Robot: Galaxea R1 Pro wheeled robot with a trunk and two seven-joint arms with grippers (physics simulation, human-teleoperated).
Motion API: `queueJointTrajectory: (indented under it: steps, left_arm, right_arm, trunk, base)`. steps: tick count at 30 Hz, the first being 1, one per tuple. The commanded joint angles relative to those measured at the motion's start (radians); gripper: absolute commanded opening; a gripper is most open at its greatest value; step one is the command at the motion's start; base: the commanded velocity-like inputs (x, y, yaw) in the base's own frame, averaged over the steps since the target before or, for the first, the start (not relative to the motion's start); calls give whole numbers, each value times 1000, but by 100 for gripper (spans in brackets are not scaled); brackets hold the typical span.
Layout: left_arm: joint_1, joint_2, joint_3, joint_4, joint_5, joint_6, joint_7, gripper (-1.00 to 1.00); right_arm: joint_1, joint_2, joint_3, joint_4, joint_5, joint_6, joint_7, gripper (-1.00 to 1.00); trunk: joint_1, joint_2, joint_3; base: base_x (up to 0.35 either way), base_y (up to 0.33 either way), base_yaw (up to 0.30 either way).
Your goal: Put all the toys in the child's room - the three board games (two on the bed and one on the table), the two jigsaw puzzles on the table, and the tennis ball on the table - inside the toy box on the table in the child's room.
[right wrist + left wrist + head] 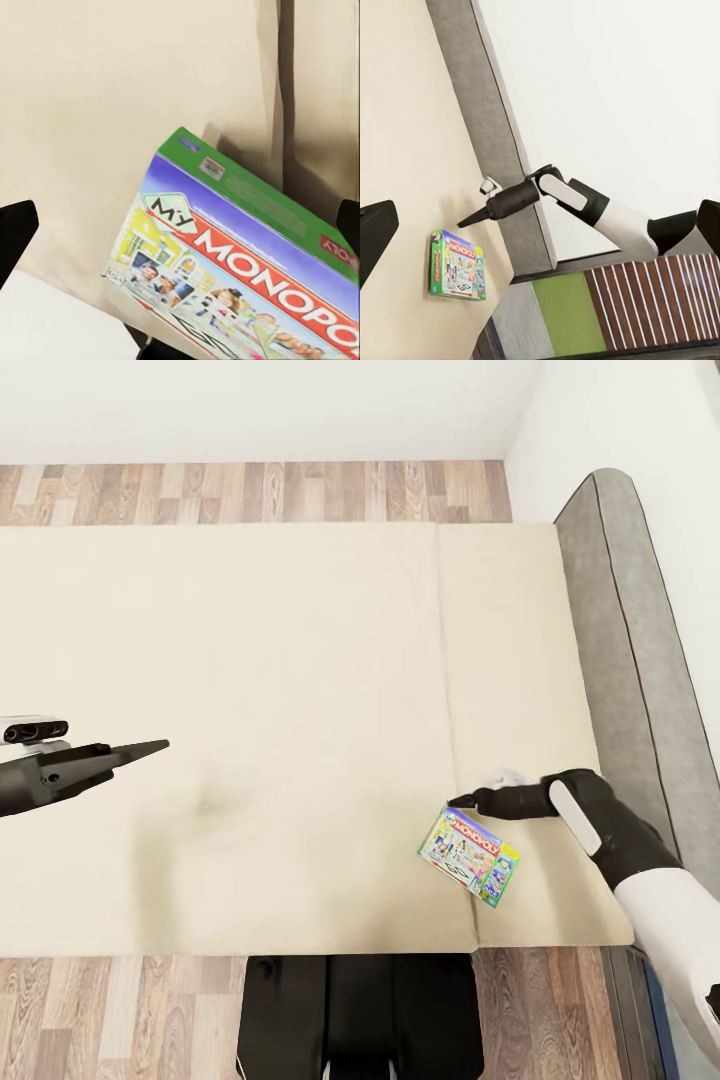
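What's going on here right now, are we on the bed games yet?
Yes. The robot faces the bed, where one board game, a My Monopoly box, lies flat near the front edge toward the headboard. The right gripper hovers just beside the box's far edge, not yet holding it. The left gripper hangs over bare mattress, well away, holding nothing.

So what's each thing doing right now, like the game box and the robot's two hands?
Board game: lying flat on the bed, picture side up, near the right edge, not held.
Right gripper: beside the game's far edge, pointing left; open or shut is unclear.
Left gripper: out over the bare mattress, holding nothing, looks open.
Bed: flat, carrying one game.
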Motion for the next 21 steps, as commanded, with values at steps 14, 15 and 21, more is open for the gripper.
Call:
queueJointTrajectory:
  steps: [14, 15, 21]
  left_arm:
    - [-1, 1, 1, 0, -1, 11, -4, 100]
    - [-1, 1, 1, 0, -1, 11, -4, 100]
    - [0, 2, 1, 0, -2, 11, -4, 100]
  right_arm:
    - [189, -62, -180, -216, 2, 2, 7, 100]
    - [203, -64, -197, -236, 2, 2, 7, 100]
    - [278, -69, -284, -343, 2, 28, 6, 100]
  trunk:
    - [1, -2, -1]
    - [1, -2, -1]
    - [1, -2, -1]
  base:
    - [0, 0, 0]
    - [0, 0, 0]
    - [0, 0, 0]
